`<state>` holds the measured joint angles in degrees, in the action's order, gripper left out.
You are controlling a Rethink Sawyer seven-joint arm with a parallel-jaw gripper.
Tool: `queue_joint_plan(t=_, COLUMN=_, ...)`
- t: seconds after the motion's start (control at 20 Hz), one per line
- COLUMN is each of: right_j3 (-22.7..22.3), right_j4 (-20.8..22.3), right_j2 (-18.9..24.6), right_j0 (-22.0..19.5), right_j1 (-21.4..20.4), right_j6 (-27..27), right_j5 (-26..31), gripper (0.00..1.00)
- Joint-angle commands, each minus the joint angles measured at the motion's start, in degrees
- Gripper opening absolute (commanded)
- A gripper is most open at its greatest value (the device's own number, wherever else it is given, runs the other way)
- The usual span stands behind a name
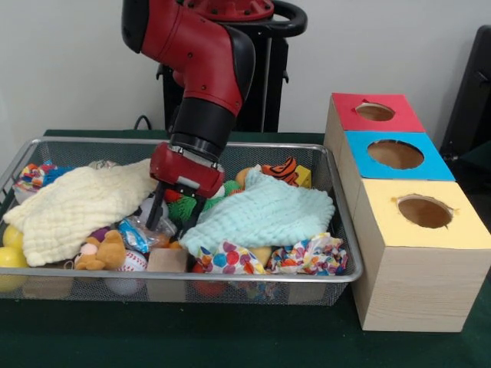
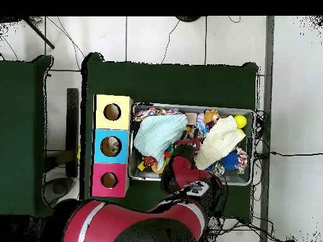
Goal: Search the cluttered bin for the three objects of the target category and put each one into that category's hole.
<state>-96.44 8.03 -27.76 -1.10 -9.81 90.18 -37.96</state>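
Observation:
A wire bin (image 1: 349, 230) holds mixed clutter. My gripper (image 1: 173, 216) hangs low in the bin's middle, in the gap between a pale yellow cloth (image 1: 80, 203) and a mint green cloth (image 1: 261, 215). Its two black fingers (image 1: 156, 211) stand apart, open, with nothing clearly held; a green knobbly toy (image 1: 182, 205) shows behind them. Below the fingers lie a crinkly snack packet (image 1: 138, 234) and a tan block (image 1: 167, 261). To the right stand three boxes with holes: red (image 1: 375, 112), blue (image 1: 395, 154), yellow (image 1: 424, 211). In the overhead view the red arm (image 2: 183, 173) covers the gripper.
Also in the bin: a small teddy bear (image 1: 103, 253), a baseball (image 1: 132, 262), yellow balls (image 1: 11, 245), an orange tiger toy (image 1: 282, 169), polka-dot fabric (image 1: 230, 259) and floral fabric (image 1: 311, 257). The two cloths hide much of what lies beneath. The boxes stand close against the bin's side.

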Motion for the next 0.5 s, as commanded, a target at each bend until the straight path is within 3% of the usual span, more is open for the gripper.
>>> queue_joint_plan(t=0.05, right_j3=0.72, right_j4=-10.65, right_j2=4.56, right_j0=-1.45, right_j1=5.07, right_j6=12.49, right_j5=-4.02, gripper=1.0)
queue_joint_plan(t=0.5, right_j3=-2.85, right_j4=-19.42, right_j2=6.86, right_j0=-2.21, right_j1=6.65, right_j6=16.36, right_j5=-6.03, gripper=1.0)
